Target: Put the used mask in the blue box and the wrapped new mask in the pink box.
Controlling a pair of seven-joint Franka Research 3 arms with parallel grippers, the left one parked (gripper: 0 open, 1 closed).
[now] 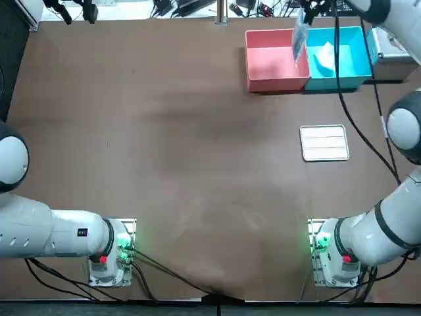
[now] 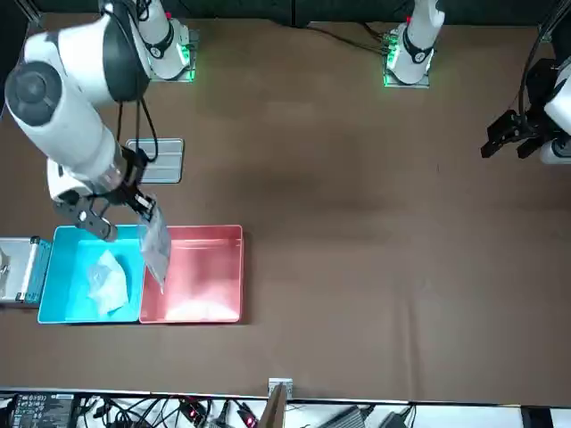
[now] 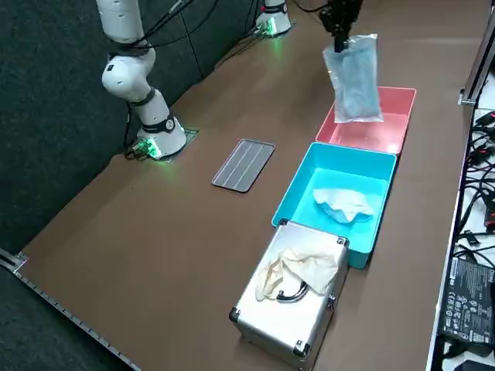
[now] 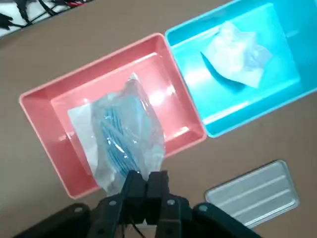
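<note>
My right gripper [image 4: 146, 182] is shut on the top edge of the wrapped new mask [image 4: 124, 141], a blue mask in a clear bag. The wrapped mask [image 3: 356, 77] hangs in the air over the pink box [image 3: 387, 127], near the wall it shares with the blue box [image 3: 305, 189]. From overhead, the gripper [image 1: 302, 14] and the dangling wrapped mask [image 1: 299, 41] sit above the seam between the pink box [image 1: 263, 66] and the blue box [image 1: 352, 66]. The used mask [image 1: 325, 55], crumpled and pale, lies inside the blue box; the used mask [image 2: 107, 278] also shows from the front.
A flat ribbed silver lid [image 1: 323, 143] lies on the table nearer the bases. A small metal case [image 3: 290, 297] with a crumpled cloth on top stands beside the blue box. Cables [image 1: 358, 125] trail from the right arm across that corner.
</note>
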